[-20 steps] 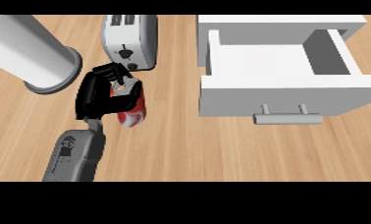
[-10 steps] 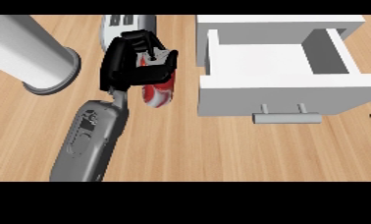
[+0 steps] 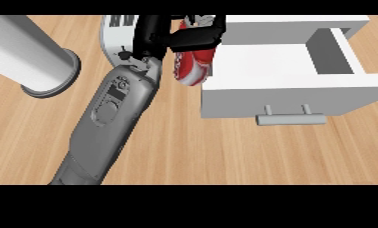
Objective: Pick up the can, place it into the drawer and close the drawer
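The left hand (image 3: 173,34), black and glossy, has its fingers curled round the red and white can (image 3: 193,64), and they cover most of the can's upper half, so only the lower, rounded end shows below them. The can hangs tilted, just at the left front corner of the white drawer (image 3: 284,94), which stands pulled out to the hand's right; whether the can touches the drawer's wall is hard to tell, since the fingers overlap that edge. The drawer is a plain, flat-sided box with a matte white inside and a grey bar handle (image 3: 291,118) on its front face. Behind the hand, a white toaster (image 3: 118,34) with dark slots is largely hidden by the wrist and cut off at the top. To the hand's far left stands a smooth grey cylinder (image 3: 37,64) with a flared base, also cut off by the upper edge. The grey forearm (image 3: 111,122) runs in from below over a wood-grained counter (image 3: 221,157).
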You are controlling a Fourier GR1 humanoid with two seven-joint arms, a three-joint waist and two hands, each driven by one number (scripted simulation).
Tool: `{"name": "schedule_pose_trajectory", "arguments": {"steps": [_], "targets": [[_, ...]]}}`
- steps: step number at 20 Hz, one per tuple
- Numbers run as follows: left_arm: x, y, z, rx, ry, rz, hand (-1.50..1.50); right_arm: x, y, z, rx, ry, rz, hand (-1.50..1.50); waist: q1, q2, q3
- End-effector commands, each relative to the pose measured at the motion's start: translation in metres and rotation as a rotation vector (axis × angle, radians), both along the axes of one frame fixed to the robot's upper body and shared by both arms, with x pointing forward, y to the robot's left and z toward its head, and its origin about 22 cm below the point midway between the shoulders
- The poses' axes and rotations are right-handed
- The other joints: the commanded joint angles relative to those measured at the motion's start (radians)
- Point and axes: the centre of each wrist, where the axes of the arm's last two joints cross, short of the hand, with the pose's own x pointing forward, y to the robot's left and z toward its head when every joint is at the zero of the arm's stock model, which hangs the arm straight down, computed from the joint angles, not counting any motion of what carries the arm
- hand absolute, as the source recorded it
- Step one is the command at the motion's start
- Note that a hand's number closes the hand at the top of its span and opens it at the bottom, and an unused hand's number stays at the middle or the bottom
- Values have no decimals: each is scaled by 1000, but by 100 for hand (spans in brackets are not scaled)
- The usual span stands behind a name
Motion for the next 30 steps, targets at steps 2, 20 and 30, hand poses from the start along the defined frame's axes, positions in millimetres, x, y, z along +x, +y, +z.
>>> {"name": "schedule_pose_trajectory", "arguments": {"steps": [2,20,30], "targets": [[7,-40,15,26,-19,9,150,12,1,11,-13,1,13,-150,-5,3,0],[39,-97,79,92,35,5,150,7,8,7,-12,11,32,-150,-34,8,1],[52,-91,38,146,60,64,150,19,12,0,-11,7,54,-150,-68,16,2]]}}
